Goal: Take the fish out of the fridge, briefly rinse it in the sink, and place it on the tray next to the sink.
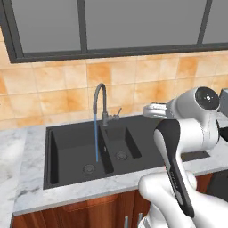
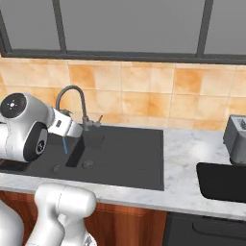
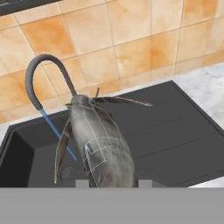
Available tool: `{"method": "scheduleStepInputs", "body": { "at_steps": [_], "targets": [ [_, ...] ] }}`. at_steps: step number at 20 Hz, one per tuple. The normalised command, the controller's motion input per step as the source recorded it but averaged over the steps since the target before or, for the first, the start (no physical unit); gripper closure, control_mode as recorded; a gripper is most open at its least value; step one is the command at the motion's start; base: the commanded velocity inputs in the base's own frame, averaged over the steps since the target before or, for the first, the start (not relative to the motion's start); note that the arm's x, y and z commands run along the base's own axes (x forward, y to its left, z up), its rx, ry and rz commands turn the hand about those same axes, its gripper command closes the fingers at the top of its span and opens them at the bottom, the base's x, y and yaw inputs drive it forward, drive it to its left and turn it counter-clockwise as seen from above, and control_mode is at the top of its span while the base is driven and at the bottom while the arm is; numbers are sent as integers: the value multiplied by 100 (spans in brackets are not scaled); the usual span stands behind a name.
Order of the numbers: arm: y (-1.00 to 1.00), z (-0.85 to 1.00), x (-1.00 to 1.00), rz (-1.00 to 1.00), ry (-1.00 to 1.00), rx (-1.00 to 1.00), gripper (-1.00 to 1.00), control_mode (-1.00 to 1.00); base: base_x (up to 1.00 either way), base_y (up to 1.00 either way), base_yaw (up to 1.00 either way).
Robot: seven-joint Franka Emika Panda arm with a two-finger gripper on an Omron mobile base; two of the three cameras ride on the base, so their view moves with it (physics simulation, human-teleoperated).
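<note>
- you see the fish (image 3: 101, 144) right in front of the hand camera, a grey, spotty body with thin fins sticking out to the sides.
- your gripper (image 3: 109, 183) has its two pale grey tips at the bottom of the hand view, pressed against the lower end of the fish, so the jaws are closed tight on the fish.
- the fish hangs in the air above the sink (image 3: 175, 131), over the small bowl beside the ribbed flat part.
- in the left base view your gripper (image 1: 156, 110) shows as a pale shape at the end of your arm, above the right side of the sink (image 1: 67, 147).
- the tap (image 1: 100, 103) curves up and over the left bowl, and a thin blue stream of water (image 1: 96, 138) falls from it into that bowl.
- in the hand view the tap (image 3: 46, 74) is to the left of the fish, and the water (image 3: 57, 131) falls beside the fish. you cannot tell if the water touches the fish.
- in the right base view your arm reaches across the left part of the sink (image 2: 134, 153), close to the tap (image 2: 72, 101).
- a black tray (image 2: 222, 181) lies on the marble counter (image 2: 185, 149) to the right of the sink, well apart from the fish.
- a grey toaster (image 2: 236, 139) stands behind the tray.
- orange tiles (image 1: 53, 80) cover the wall behind the sink, under a dark-framed window (image 1: 133, 26).
</note>
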Motion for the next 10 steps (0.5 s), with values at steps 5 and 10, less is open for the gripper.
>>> {"method": "scheduleStepInputs", "body": {
  "at_steps": [5,10],
  "targets": [
    [0,0,0,0,0,0,100,100,56,0,-3],
    [-12,-11,20,10,32,16,100,-100,1,0,1]
  ]
}}
